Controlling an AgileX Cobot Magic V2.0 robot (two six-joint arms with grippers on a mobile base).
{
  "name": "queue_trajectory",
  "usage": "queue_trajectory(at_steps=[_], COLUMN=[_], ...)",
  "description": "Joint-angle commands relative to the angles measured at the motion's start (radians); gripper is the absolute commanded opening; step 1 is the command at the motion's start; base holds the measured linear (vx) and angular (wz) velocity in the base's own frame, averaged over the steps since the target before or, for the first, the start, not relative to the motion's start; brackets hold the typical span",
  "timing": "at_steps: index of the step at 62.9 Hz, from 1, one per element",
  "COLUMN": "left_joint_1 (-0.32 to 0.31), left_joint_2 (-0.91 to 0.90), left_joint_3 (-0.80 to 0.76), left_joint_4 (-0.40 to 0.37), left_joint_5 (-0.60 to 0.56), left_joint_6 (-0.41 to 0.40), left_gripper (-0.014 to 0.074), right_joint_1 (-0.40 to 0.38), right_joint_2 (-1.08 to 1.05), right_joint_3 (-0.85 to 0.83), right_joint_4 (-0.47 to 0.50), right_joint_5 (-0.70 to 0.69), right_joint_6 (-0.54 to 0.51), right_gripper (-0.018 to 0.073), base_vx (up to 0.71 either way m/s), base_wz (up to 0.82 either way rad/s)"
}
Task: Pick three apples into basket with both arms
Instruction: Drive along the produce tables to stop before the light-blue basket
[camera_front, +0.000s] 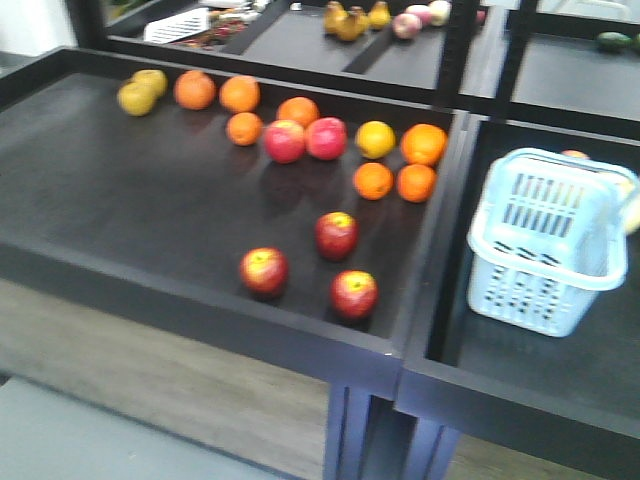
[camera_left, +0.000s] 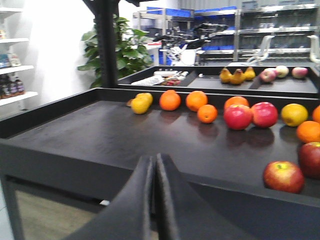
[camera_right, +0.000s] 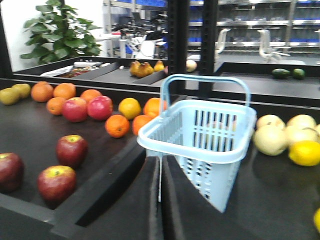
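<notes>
Item 1: 3 round dark red apples with yellow-green patches (camera_front: 336, 234), lying loose and apart from one another near the front edge of the black tray surface (camera_front: 120, 180), in front of a cluster of orange citrus fruits (camera_front: 395, 182) and 2 brighter pink-red apples (camera_front: 305, 139). Item 2: 1 pale blue-white slotted plastic basket (camera_front: 540, 290), handle raised, in the neighbouring right compartment beyond the black divider, well apart from the apples. Item 3: left pincer (camera_left: 154, 200) and right pincer (camera_right: 160, 200), each with its black fingers pressed together and gripping nothing.
</notes>
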Motion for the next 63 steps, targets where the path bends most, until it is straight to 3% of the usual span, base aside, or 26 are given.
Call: queue_trajectory(at_steps=[1, 63], left_joint_1=[0.001, 0.001], left_joint_2=[-0.015, -0.015], left_joint_3=[0.009, 0.009], left_joint_4=[-0.001, -0.001], left_joint_5=[-0.072, -0.072], left_joint_6=[-0.008, -0.008], left_gripper=[-0.0006, -0.0006], right_joint_1=[-0.007, -0.007], right_joint_2=[-0.014, -0.014], right_joint_3=[0.014, 0.014], right_joint_4=[-0.012, -0.012], right_joint_5=[-0.075, -0.076], right_joint_6=[-0.003, -0.003], right_gripper=[-0.0004, -0.0004], base_vx=[0.08, 0.07], base_wz=[-0.37, -0.38])
